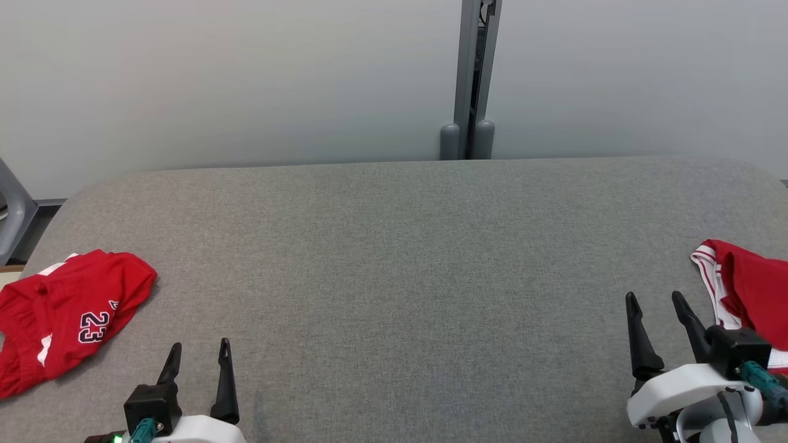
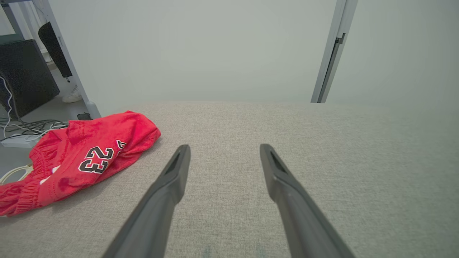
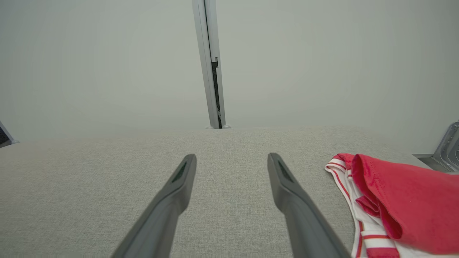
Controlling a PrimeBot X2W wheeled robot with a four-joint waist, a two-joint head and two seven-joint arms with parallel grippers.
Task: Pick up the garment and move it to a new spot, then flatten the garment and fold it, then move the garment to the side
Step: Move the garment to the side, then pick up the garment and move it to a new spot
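Now | garment (image 1: 68,307): crumpled red, "23" | left fingers (image 1: 225,387) apart | right fingers (image 1: 640,344) apart

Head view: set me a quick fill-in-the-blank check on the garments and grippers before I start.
The red garment near the left gripper bears the number ____. The striped-trim garment lies at the ____ end of the table. The right gripper, like the left, stands ____ and holds nothing.
Missing words: 23; right; open.
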